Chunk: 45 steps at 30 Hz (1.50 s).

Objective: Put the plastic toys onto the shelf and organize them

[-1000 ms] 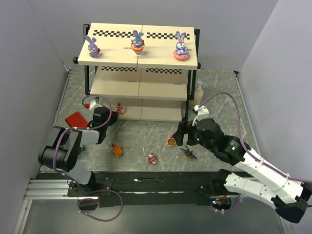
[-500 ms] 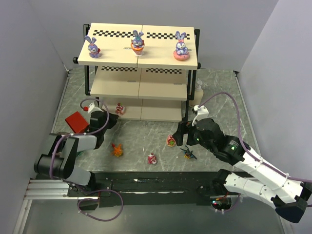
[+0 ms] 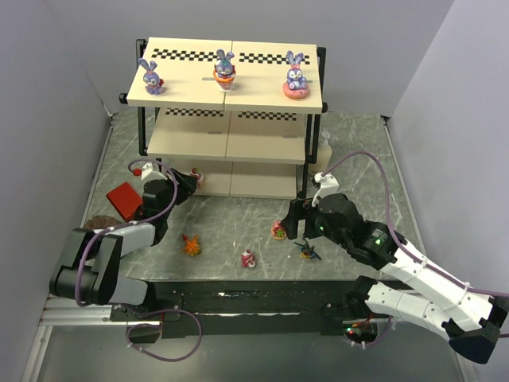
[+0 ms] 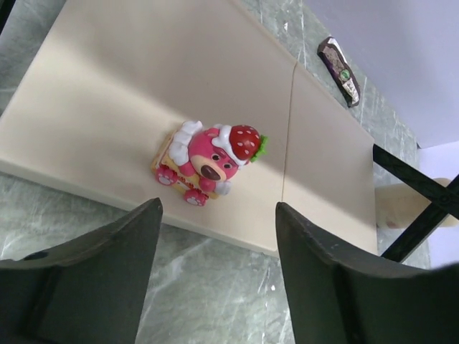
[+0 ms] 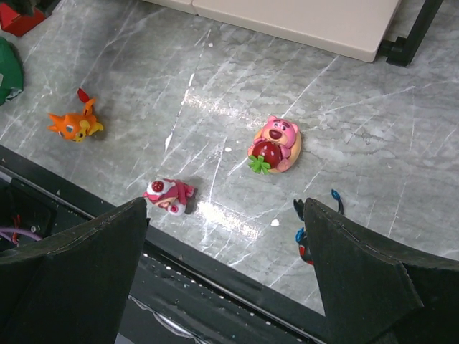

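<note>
Fingers of the left gripper [image 4: 219, 215] stand apart and hold nothing. The pink toy [image 4: 204, 159] sits on the bottom board of the shelf [image 4: 107, 93], near its front edge, just beyond them. The gripper would do best to move forward to the toy and close on it, to set it further in. The right gripper [image 5: 224, 208], also wide open, hangs over the floor in front of the shelf. Three bunnies [image 3: 225, 68] stand on the shelf's top board. In front of the shelf lie two more pink toys [image 5: 275, 145], one orange toy [image 5: 74, 123] and one dark winged toy [image 5: 308, 240].

Both end effectors [image 4: 216, 209] [image 5: 224, 206] spread wide
</note>
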Tool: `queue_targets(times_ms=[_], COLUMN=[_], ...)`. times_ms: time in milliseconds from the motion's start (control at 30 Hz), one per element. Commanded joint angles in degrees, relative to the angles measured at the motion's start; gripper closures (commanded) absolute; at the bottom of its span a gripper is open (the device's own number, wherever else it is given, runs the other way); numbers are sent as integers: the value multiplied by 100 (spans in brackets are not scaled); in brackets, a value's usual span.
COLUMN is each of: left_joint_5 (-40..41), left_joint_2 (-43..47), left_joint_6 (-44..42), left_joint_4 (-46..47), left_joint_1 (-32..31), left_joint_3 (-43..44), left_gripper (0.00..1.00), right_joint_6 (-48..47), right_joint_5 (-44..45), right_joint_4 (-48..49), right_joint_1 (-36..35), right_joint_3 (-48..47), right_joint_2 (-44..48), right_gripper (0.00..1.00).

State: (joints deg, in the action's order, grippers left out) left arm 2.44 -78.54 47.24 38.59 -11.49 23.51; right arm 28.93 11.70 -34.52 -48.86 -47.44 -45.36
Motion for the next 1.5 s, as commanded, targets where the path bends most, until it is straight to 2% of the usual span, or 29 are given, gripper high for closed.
queue_targets(times_ms=[0, 333, 533, 967, 1133, 1467], left_joint_5=[55, 301, 415, 292, 284, 459], left_joint_2=[-310, -820, -996, -1602, -1770, -1875], left_joint_6=[-119, -338, -619, -664, -699, -585], left_joint_4=[596, 1685, 1924, 2188, 2127, 2100], left_joint_1=[15, -20, -143, -170, -179, -179], left_joint_3=[216, 84, 119, 400, 523, 576], left_gripper=[29, 27, 21, 18, 19, 31], right_joint_6=[34, 8, -36, -80, -71, -80], right_joint_5=[34, 60, 86, 157, 165, 131], right_joint_4=[156, 148, 139, 77, 86, 112], right_joint_1=[43, 52, 43, 52, 78, 96], right_joint_3=[24, 16, 15, 15, 16, 33], right_joint_2=[63, -42, -69, -51, -51, -87], right_gripper=[5, 5, 4, 4, 4, 4])
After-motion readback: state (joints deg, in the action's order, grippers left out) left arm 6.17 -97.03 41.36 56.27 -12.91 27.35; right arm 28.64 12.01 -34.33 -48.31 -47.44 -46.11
